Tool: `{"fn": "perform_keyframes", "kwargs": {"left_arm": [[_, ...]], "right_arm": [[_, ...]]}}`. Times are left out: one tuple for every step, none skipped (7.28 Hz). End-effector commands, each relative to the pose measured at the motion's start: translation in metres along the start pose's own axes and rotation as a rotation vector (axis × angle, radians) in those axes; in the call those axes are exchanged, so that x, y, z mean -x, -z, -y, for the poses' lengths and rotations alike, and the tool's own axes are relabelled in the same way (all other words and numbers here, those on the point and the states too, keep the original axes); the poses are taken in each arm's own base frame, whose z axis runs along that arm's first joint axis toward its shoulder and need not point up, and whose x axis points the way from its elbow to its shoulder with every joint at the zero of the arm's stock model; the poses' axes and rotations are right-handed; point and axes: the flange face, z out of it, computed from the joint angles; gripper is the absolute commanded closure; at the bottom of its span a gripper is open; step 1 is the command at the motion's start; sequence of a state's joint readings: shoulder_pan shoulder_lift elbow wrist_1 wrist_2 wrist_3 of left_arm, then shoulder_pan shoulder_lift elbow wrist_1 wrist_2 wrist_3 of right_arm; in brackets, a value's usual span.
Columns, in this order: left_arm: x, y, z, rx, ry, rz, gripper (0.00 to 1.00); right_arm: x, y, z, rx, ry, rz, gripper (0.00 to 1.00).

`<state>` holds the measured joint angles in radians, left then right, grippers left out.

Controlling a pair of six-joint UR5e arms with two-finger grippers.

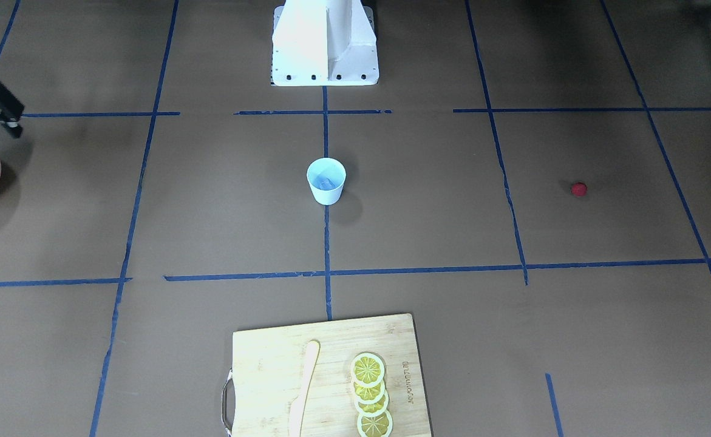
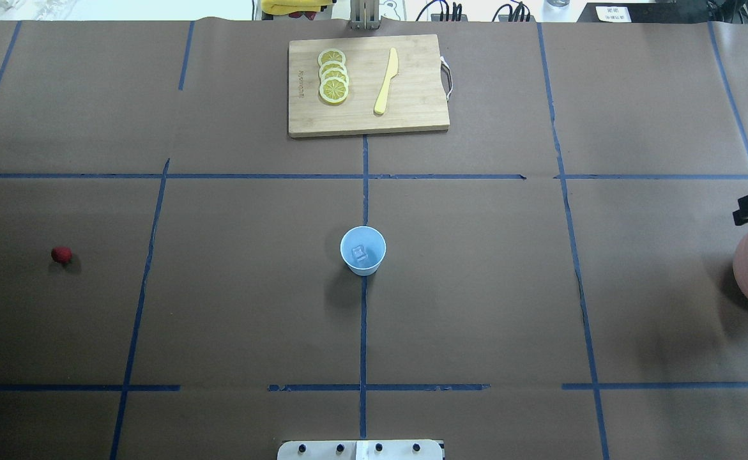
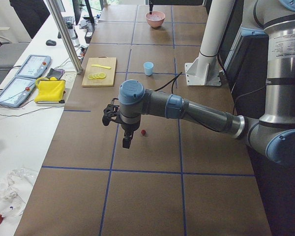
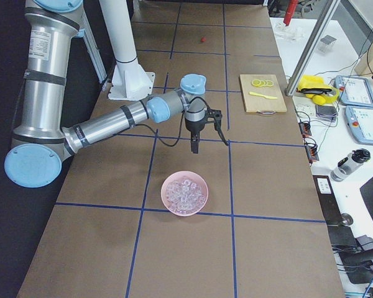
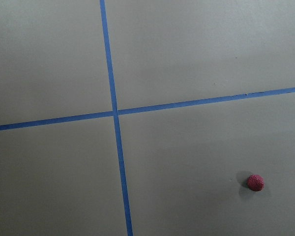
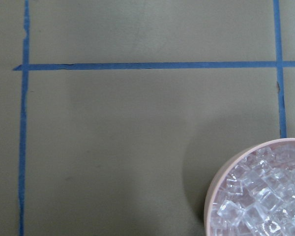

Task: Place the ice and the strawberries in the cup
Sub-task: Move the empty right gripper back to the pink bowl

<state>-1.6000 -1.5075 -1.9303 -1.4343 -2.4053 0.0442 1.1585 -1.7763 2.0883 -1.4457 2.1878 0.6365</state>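
Note:
The pale blue cup (image 2: 363, 250) stands upright at the table's middle (image 1: 326, 180), with one clear ice cube (image 2: 361, 255) inside it. More ice (image 6: 265, 201) fills the pink bowl (image 2: 747, 268) at the robot's right end. The red strawberry (image 2: 61, 255) lies alone on the paper at the left end (image 1: 579, 189); it also shows low right in the left wrist view as the same strawberry (image 5: 255, 182). My left gripper (image 3: 126, 142) hangs above the table near the berry. My right gripper (image 4: 194, 148) hovers beside the bowl. I cannot tell whether either is open or shut.
A wooden cutting board (image 2: 412, 115) with lemon slices (image 2: 333, 75) and a yellow knife (image 2: 386, 82) sits at the table's far edge. The robot's white base (image 1: 325, 45) stands on the near edge. A side desk holds tablets (image 3: 24, 78).

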Motion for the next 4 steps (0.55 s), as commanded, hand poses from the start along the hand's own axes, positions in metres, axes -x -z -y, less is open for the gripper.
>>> {"fn": "perform_keyframes", "kwargs": {"left_arm": [[-0.009,0.009,-0.002,-0.017,0.015,0.001,0.00],[-0.011,0.011,-0.002,-0.021,0.021,0.001,0.00],[-0.011,0.011,-0.002,-0.021,0.021,0.002,0.00],[-0.011,0.011,-0.002,-0.021,0.021,0.002,0.00]], "right_arm": [[-0.059,-0.029,-0.003,0.040,-0.088,0.039,0.01],[-0.080,-0.043,-0.005,0.058,-0.112,0.019,0.01],[-0.093,-0.056,-0.003,0.047,-0.095,0.008,0.01],[-0.106,-0.069,-0.003,0.034,-0.086,-0.007,0.02]]}}
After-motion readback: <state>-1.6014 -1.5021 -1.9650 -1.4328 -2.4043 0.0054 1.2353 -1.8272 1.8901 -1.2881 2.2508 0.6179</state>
